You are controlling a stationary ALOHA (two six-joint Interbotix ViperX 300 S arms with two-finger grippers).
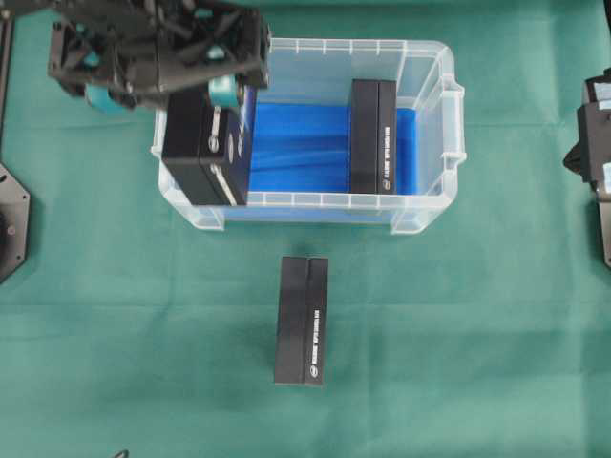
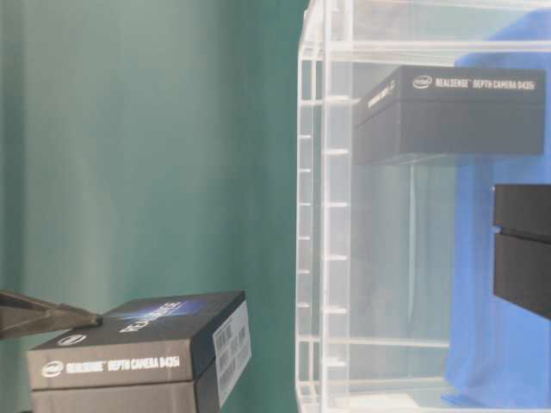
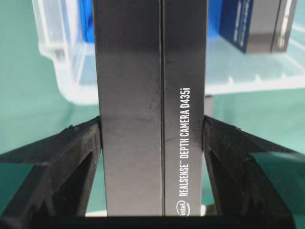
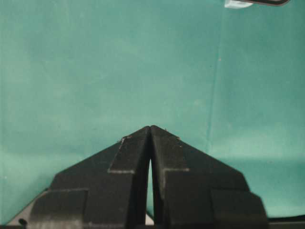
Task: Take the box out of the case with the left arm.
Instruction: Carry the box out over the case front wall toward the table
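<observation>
The case [image 1: 430,114] is a clear tub with blue lining, standing at the back middle of the green cloth. My left gripper [image 1: 181,91] hangs over its left end, shut on a black RealSense box [image 1: 205,143] that is lifted off the lining. In the left wrist view both black fingers [image 3: 81,143] press the long sides of this box [image 3: 152,71]. From table level the held box [image 2: 452,112] shows at the lower left, outside the case wall [image 2: 323,215]. My right gripper [image 4: 150,128] is shut and empty over bare cloth.
A second black box [image 1: 372,134] stands inside the case at its right end. A third box [image 1: 303,320] lies on the cloth in front of the case. The right arm [image 1: 592,143] sits at the right edge.
</observation>
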